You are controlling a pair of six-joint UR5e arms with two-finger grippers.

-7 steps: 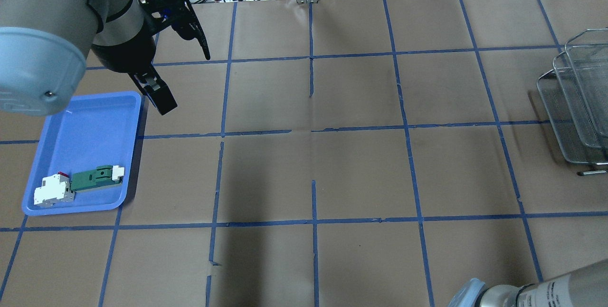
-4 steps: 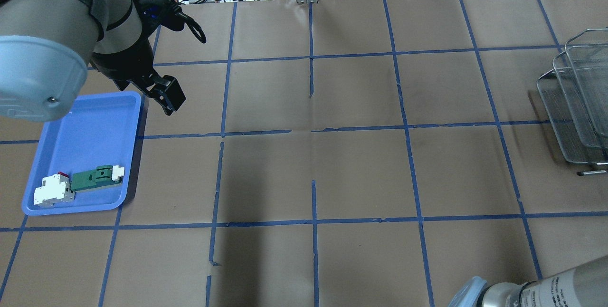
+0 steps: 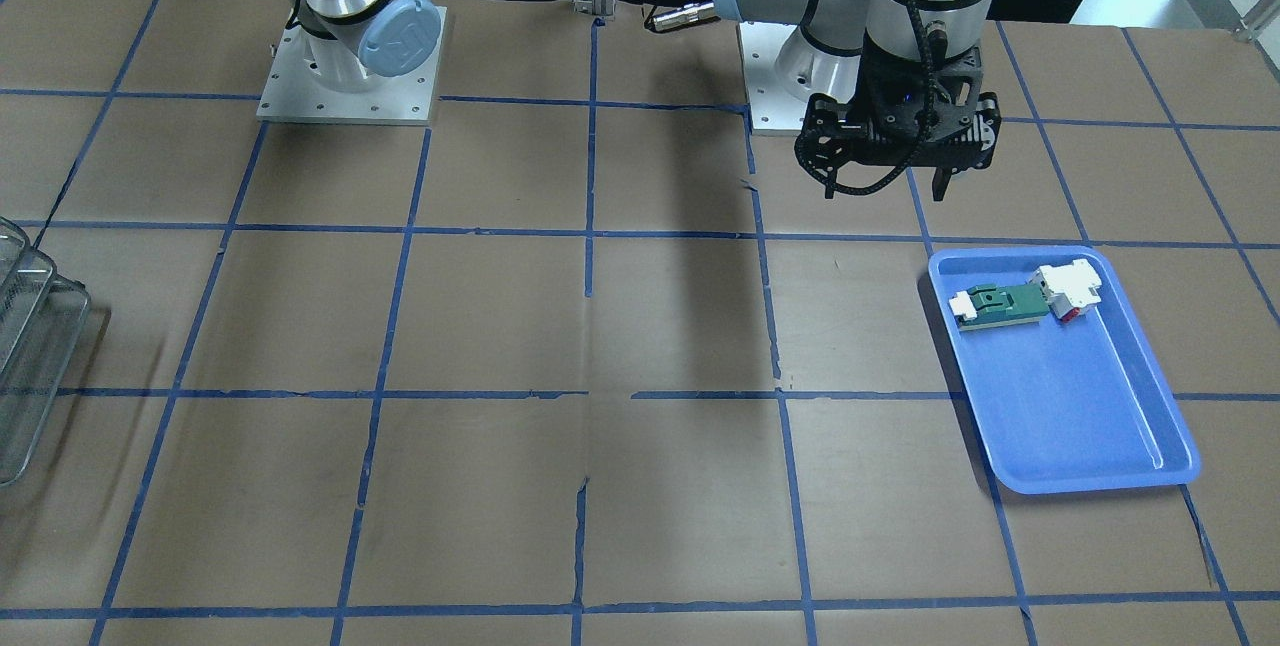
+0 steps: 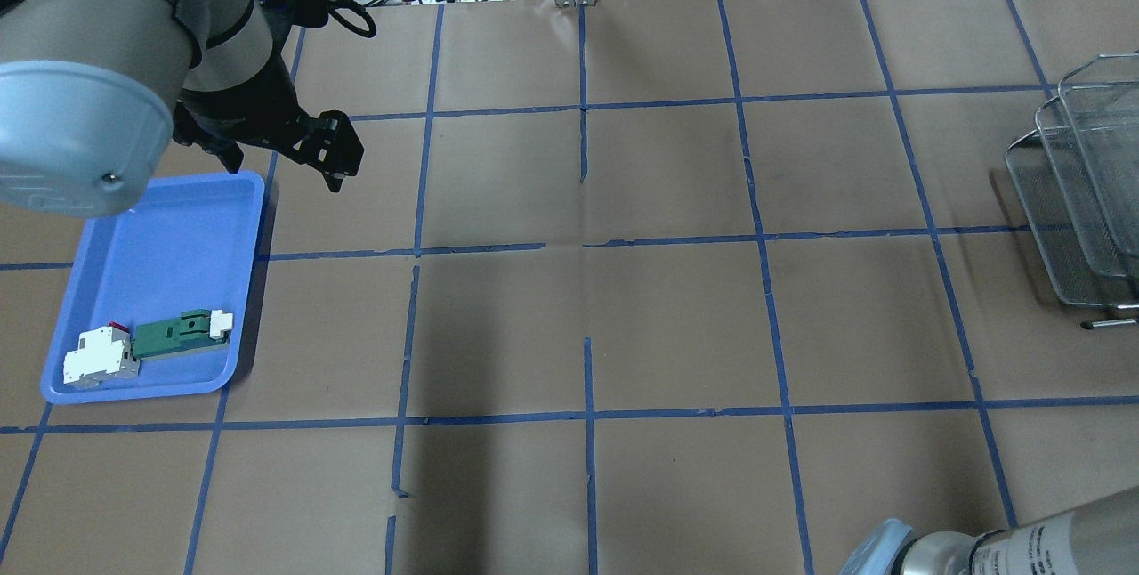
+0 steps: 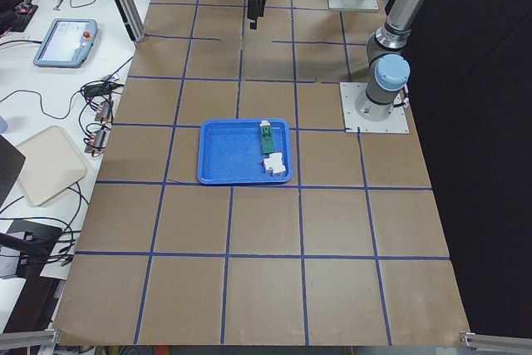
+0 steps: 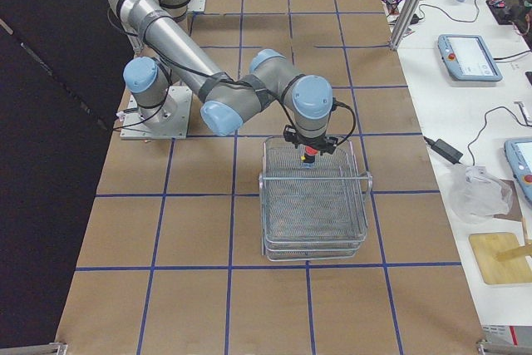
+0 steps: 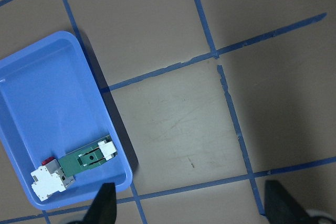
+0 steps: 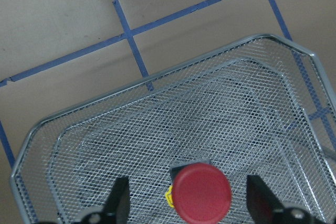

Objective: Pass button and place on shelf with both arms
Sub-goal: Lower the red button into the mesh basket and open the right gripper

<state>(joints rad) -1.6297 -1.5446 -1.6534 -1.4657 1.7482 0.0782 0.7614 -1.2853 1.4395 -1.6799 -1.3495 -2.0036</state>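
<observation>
Left gripper (image 3: 886, 188) had turned on its wrist since a second before, empty, fingers wide apart.
In the overhead view it hung at one o'clock from the blue tray (image 4: 169, 237), which held the green-and-white connector block (image 4: 182, 333) and a white part (image 4: 100, 360). At the table's three o'clock stood the shelf (image 4: 1072, 228); over its top tier the right gripper (image 8: 188, 192) had its fingers spread either side of the button (image 8: 202, 192), red cap up, touching neither. Hand-over looked done, placing nearly so.
</observation>
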